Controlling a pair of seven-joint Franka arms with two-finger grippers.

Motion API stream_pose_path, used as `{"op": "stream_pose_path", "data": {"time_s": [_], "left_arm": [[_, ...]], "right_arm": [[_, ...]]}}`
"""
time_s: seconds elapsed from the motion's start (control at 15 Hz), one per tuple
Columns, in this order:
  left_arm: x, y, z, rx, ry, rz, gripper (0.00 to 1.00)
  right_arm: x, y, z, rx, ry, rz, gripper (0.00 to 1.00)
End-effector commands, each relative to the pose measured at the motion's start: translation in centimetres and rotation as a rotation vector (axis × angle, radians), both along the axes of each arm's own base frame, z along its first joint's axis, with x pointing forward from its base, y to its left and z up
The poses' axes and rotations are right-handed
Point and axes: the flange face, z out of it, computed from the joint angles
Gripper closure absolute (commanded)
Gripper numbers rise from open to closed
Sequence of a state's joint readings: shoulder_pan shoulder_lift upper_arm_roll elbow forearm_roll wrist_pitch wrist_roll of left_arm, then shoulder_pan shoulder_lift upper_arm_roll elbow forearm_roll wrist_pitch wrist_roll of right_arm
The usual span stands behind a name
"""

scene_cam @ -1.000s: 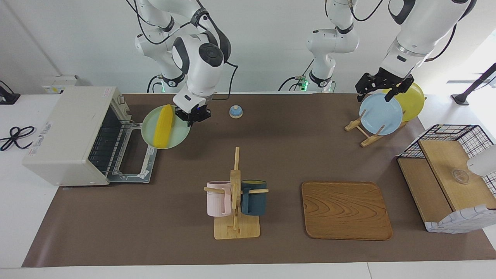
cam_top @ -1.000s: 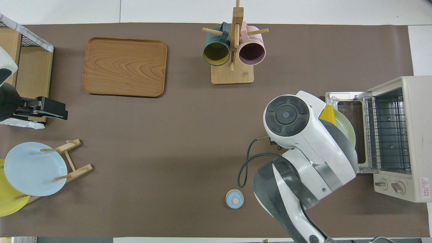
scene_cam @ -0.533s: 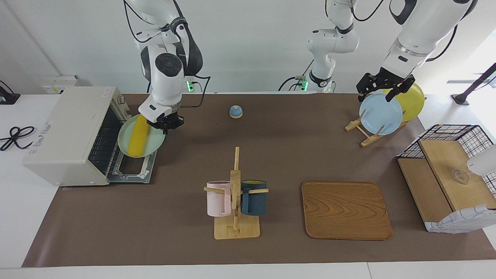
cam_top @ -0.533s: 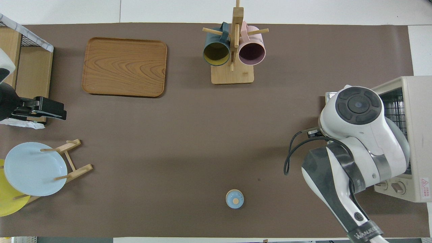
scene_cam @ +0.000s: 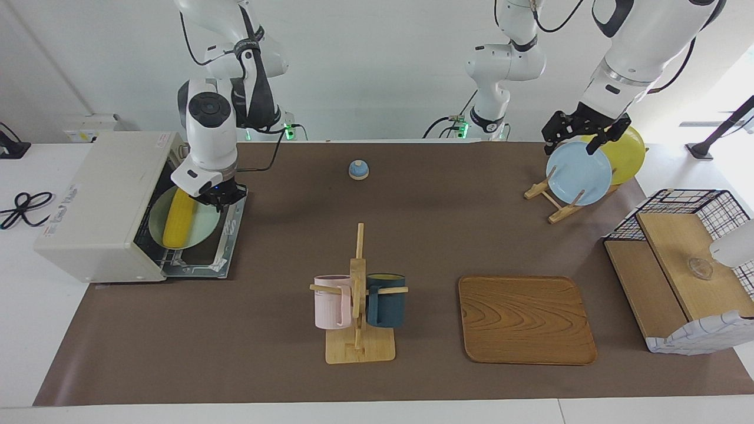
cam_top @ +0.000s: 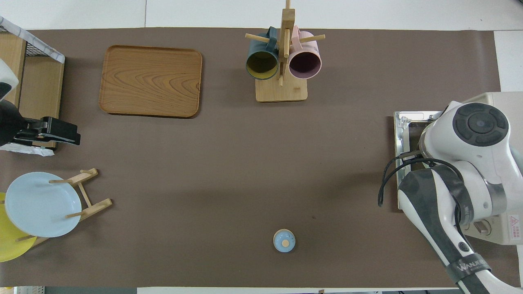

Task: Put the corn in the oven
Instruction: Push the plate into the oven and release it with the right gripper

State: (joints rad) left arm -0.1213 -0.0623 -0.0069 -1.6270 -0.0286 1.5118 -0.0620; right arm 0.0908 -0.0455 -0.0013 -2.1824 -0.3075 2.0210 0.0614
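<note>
The corn (scene_cam: pixel 178 219) lies on a pale green plate (scene_cam: pixel 204 228). My right gripper (scene_cam: pixel 217 197) is shut on that plate's rim and holds it level at the mouth of the oven (scene_cam: pixel 100 200), over the rack and the dropped door (scene_cam: pixel 207 260). About half of the plate is inside the opening. In the overhead view my right arm covers the corn and the plate; only the oven's door (cam_top: pixel 408 119) and casing (cam_top: pixel 508 102) show. My left gripper (scene_cam: pixel 580 134) waits open in the air over the plate rack, holding nothing.
A blue plate (scene_cam: pixel 578 174) and a yellow plate (scene_cam: pixel 629 147) stand in a wooden rack. A small blue bell (scene_cam: pixel 358 169) sits near the robots. A mug stand (scene_cam: pixel 359 294), a wooden tray (scene_cam: pixel 526 320) and a wire basket (scene_cam: pixel 683 277) lie farther out.
My right arm has carried the plate with the corn from beside the oven door across it and partly into the oven's opening. The left arm has not moved.
</note>
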Motion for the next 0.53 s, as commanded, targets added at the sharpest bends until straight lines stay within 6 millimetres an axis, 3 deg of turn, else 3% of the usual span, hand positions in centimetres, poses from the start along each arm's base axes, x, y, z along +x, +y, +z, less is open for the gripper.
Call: {"op": "stream_pose_path", "data": {"time_s": [0.0, 0.47], "left_arm": [[-0.3, 0.3, 0.3, 0.015, -0.004, -0.009, 0.00], [-0.3, 0.3, 0.3, 0.015, -0.004, -0.010, 0.00]], "right_arm": [[-1.0, -1.9, 0.2, -0.020, -0.011, 0.007, 1.00], [-2.3, -4.8, -1.4, -0.009, -0.004, -0.015, 1.00]]}}
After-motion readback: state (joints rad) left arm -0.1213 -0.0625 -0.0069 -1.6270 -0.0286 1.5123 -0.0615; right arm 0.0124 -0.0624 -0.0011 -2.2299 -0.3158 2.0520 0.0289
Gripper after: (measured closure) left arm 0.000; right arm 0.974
